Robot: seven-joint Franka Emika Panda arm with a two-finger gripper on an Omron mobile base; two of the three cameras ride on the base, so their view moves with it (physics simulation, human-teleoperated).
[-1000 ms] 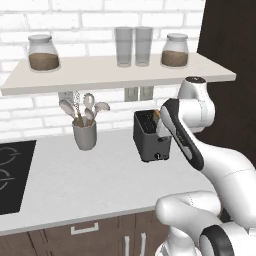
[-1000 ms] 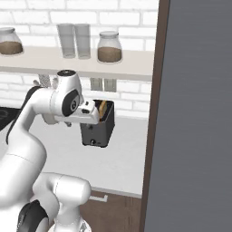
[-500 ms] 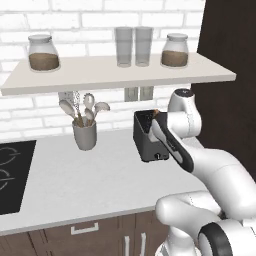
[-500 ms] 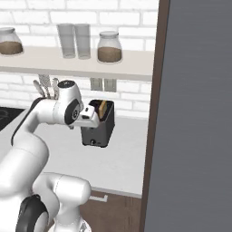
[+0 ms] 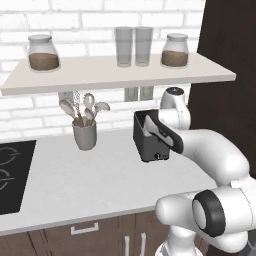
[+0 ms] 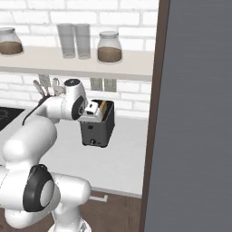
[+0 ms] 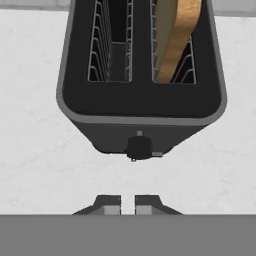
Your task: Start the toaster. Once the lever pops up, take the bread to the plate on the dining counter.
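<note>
1. Dark gripper (image 7: 127, 204) hangs with its fingers nearly together, a thin gap between them, holding nothing.
2. Just ahead and below stands the toaster (image 7: 140, 100), its lever (image 7: 139, 148) facing the fingertips.
3. Beyond, the bread (image 7: 177, 35) sits in the right-hand slot.
4. Pale counter (image 5: 75, 175) lies underneath.

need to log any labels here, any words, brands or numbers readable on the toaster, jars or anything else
None can be read.
toaster: no brand or numbers on its top or front, only a plain dark lever.
jars: no labels.
glasses: plain.
utensil cup: plain.
wall outlets: no marks that can be made out.
</note>
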